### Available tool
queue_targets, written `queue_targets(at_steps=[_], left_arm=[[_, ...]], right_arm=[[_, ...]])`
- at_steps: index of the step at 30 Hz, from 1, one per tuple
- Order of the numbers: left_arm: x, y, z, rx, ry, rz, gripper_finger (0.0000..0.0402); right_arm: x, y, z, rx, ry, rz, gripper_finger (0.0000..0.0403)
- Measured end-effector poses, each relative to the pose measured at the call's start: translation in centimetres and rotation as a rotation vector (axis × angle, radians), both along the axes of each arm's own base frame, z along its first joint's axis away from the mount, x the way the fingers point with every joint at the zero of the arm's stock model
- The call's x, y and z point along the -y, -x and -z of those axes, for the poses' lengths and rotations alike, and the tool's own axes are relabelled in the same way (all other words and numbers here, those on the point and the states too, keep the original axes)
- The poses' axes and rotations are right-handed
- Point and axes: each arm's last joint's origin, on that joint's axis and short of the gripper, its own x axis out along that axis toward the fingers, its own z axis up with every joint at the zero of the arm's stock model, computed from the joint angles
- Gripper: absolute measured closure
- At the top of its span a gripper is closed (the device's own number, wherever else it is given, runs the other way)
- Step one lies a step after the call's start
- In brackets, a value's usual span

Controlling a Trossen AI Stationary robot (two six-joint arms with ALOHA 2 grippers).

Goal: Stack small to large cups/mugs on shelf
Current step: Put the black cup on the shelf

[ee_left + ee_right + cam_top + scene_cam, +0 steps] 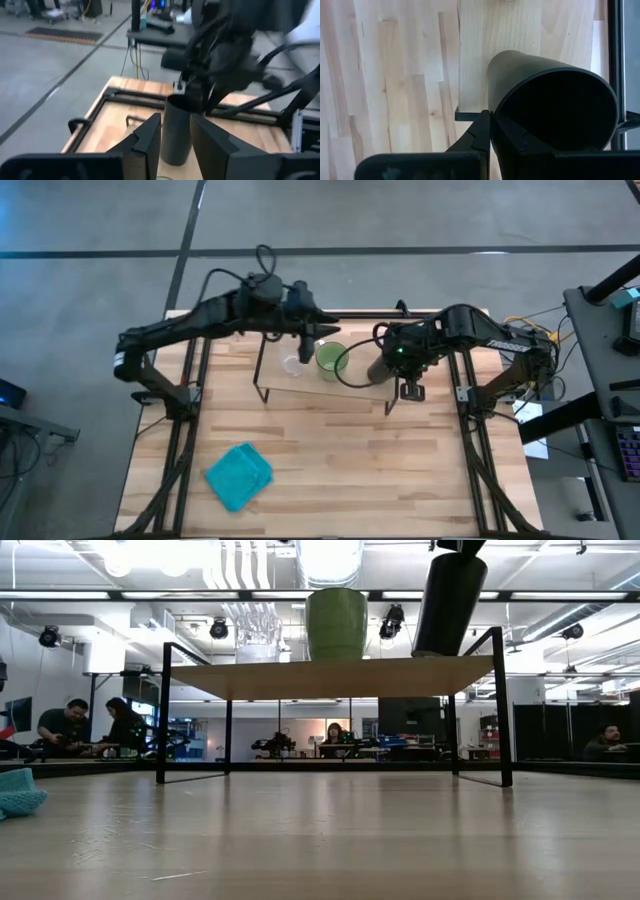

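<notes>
The shelf (320, 392) (330, 677) stands at the table's far middle. On its board the clear glass cup (293, 367) sits to the left and the light green mug (330, 360) (336, 625) stands upright at the middle. The black cup (380, 370) (450, 602) is tilted over the board's right end, held by my right gripper (393, 363) (492, 132). My left gripper (312, 345) (175, 140) hovers open just beyond the green mug and touches nothing that I can see. My right gripper pinches the black cup's wall at its rim (492, 112), one finger inside the cup and one outside. The fingers come from above, slanting in from the table's right. The cup leans with its base (430, 652) at the board; whether the base touches it, I cannot tell.
A teal cloth (240, 475) (18, 795) lies crumpled on the near left of the table. The shelf's black wire legs (500, 710) stand at its corners. People sit in the room beyond the table.
</notes>
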Motion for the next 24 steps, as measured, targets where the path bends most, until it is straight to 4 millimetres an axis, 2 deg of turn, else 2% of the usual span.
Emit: queue_targets(at_steps=[7, 13, 24], left_arm=[[-0.6, -2.8, 2.5, -0.07, 0.014, 0.001, 0.0311], [-0.7, -3.9, 3.5, -0.091, 0.02, 0.0, 0.0311], [-0.8, -5.8, 5.4, -0.119, 0.05, 0.003, 0.0311]], right_arm=[[0.0, -0.2, -0.1, 0.021, 0.008, -0.022, 0.0394], [0.0, -0.9, 0.0, 0.059, 0.013, -0.042, 0.0394], [0.1, -3.1, 1.6, -0.014, 0.023, -0.069, 0.0394]])
